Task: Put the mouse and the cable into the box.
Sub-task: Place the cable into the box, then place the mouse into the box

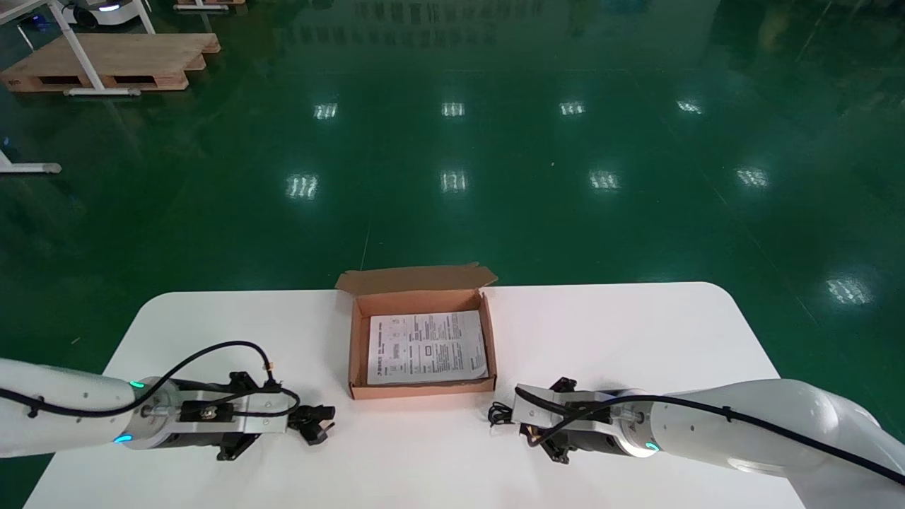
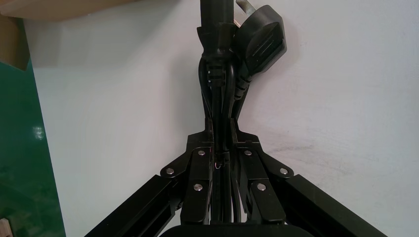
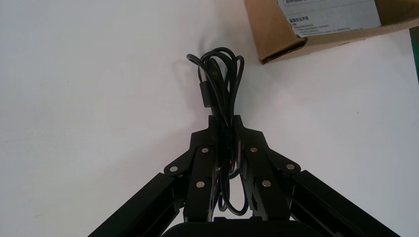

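An open cardboard box (image 1: 421, 292) sits mid-table with a printed sheet (image 1: 428, 346) flat on its bottom. My left gripper (image 1: 295, 417) is low over the table, left of the box's near corner, shut on a bundled black power cable (image 2: 220, 84); its plug (image 2: 259, 42) sticks out past the fingertips. My right gripper (image 1: 522, 416) is right of the box's near corner, shut on a coil of thin black cable (image 3: 220, 74) that loops beyond the fingertips (image 1: 500, 413). In the wrist views the left gripper (image 2: 221, 123) and the right gripper (image 3: 225, 121) each pinch their bundle. No mouse is visible.
The white table (image 1: 636, 339) has rounded far corners and a green floor beyond. The box's back flap (image 1: 417, 277) stands open, tilted away from me. A corner of the box (image 3: 276, 34) lies close ahead of the right gripper.
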`<move>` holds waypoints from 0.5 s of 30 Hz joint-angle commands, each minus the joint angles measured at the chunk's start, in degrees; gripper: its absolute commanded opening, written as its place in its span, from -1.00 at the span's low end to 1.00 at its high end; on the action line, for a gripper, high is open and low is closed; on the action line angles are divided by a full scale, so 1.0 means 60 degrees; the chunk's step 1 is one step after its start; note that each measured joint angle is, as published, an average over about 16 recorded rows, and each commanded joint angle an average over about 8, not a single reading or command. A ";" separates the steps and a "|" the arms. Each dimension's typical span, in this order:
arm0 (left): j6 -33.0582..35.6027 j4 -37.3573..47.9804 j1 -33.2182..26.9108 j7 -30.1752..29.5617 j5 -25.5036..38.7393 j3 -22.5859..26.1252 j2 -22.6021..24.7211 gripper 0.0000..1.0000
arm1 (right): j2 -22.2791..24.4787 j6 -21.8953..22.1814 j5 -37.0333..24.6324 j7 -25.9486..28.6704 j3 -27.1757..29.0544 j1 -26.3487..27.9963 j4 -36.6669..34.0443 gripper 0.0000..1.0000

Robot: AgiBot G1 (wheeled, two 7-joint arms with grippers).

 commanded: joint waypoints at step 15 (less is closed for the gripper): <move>-0.0776 0.0723 -0.1558 -0.0139 -0.1031 -0.0918 0.0592 -1.00 | 0.0960 0.1977 -0.0637 0.0079 0.0669 0.2753 -0.1130 -1.00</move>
